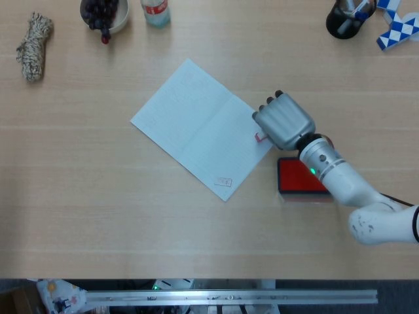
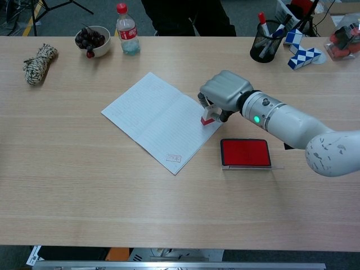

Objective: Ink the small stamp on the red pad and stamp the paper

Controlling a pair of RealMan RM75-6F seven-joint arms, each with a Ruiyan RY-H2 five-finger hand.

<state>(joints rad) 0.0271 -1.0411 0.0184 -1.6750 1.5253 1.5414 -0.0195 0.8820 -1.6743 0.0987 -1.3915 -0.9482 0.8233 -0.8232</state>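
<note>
My right hand (image 1: pixel 283 122) (image 2: pixel 225 92) grips the small stamp (image 2: pixel 208 117) (image 1: pixel 260 137), a white body with a red base. The stamp's base rests on the right corner of the paper (image 1: pixel 203 127) (image 2: pixel 159 120), a white lined sheet lying askew at the table's middle. One red-outlined stamp mark (image 1: pixel 224 182) (image 2: pixel 174 158) shows near the paper's lower corner. The red ink pad (image 1: pixel 296 176) (image 2: pixel 245 152) lies open just right of the paper, partly under my forearm in the head view. My left hand is out of both views.
A rope bundle (image 2: pixel 39 63), a bowl of dark fruit (image 2: pixel 93 39) and a bottle (image 2: pixel 127 30) stand at the back left. A black pen cup (image 2: pixel 265 40) and a blue-white folding puzzle (image 2: pixel 302 53) sit at the back right.
</note>
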